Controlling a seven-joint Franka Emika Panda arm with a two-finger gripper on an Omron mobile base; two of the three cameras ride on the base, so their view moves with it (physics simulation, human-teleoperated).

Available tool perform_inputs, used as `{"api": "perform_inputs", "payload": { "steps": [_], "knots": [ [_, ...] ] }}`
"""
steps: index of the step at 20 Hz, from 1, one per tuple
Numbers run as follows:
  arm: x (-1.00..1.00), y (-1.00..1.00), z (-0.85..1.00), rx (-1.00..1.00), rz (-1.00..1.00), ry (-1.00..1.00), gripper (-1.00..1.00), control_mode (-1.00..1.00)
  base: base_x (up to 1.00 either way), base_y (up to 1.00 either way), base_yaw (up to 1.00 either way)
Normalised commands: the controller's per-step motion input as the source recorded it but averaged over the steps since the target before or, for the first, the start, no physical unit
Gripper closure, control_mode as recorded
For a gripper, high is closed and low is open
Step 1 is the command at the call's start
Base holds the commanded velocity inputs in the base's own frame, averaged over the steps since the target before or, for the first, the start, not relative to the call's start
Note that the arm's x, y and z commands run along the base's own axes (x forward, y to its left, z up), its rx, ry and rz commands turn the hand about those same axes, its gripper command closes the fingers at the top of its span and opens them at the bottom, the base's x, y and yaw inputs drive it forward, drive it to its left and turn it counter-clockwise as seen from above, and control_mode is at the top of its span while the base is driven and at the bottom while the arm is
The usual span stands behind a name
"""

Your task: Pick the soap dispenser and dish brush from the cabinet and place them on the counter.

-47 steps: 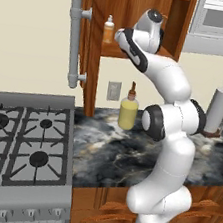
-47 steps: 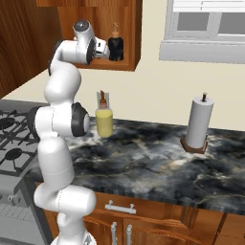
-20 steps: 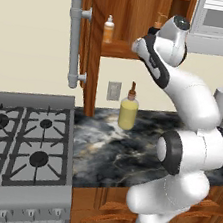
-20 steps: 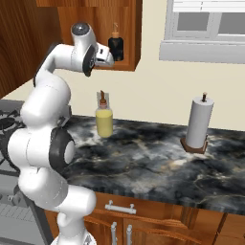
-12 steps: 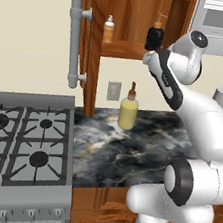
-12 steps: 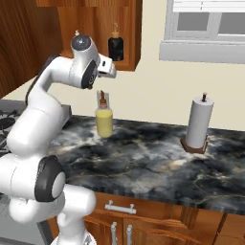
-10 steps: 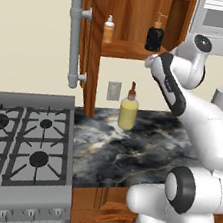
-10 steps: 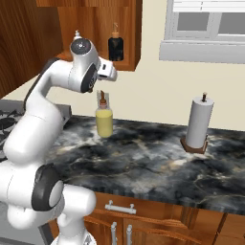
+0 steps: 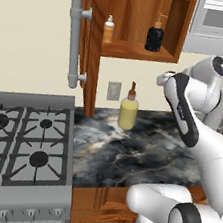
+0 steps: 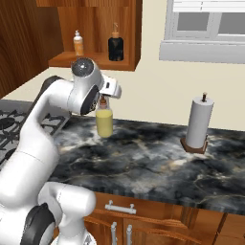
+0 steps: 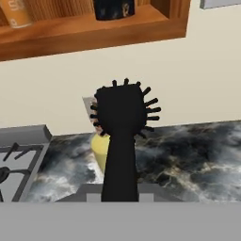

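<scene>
A: Item one, the gripper (image 11: 120, 195). Condition?
B: Closed on the handle of the black dish brush (image 11: 121, 117), bristled head pointing away from the hand. The fingertips themselves show at either side of the handle in the hand view; in the base views the brush is too small to make out.

A: Item two, the soap dispenser.
B: Black pump bottle, soap dispenser (image 9: 155, 35), on the shelf of the open cabinet (image 9: 127, 50), toward its right end. Its top is cut off in the hand view.

A: Other shelf stock?
B: One small orange bottle (image 9: 109, 30) near the shelf's left end, well apart from the dispenser.

A: The counter (image 10: 158, 158)?
B: Dark veined slab. Yellow bottle (image 9: 128, 111) at its back edge below the cabinet, partly hidden by the brush in the hand view. Paper towel holder (image 10: 197, 125) toward the back right, largely covered by the arm in the left base view.

A: Adjoining?
B: Grey stove (image 9: 17, 145) against the counter's left edge.
</scene>
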Motion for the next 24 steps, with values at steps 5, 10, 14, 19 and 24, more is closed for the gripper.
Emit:
{"api": "perform_inputs", "payload": {
  "steps": [5, 10, 14, 19, 24],
  "knots": [
    [-0.34, -0.23, -0.23, 0.00, 0.00, 0.00, 1.00, -1.00, 0.00, 0.00, 0.00],
    [-0.16, -0.27, -0.25, 0.00, 0.00, 0.00, 1.00, -1.00, 0.00, 0.00, 0.00],
    [-0.08, -0.30, -0.26, 0.00, 0.00, 0.00, 1.00, -1.00, 0.00, 0.00, 0.00],
    [0.00, -0.23, -0.39, -0.01, 0.00, 0.00, 1.00, -1.00, 0.00, 0.00, 0.00],
    [0.00, -0.27, -0.43, 0.00, 0.00, 0.00, 1.00, -1.00, 0.00, 0.00, 0.00]
  ]
}}
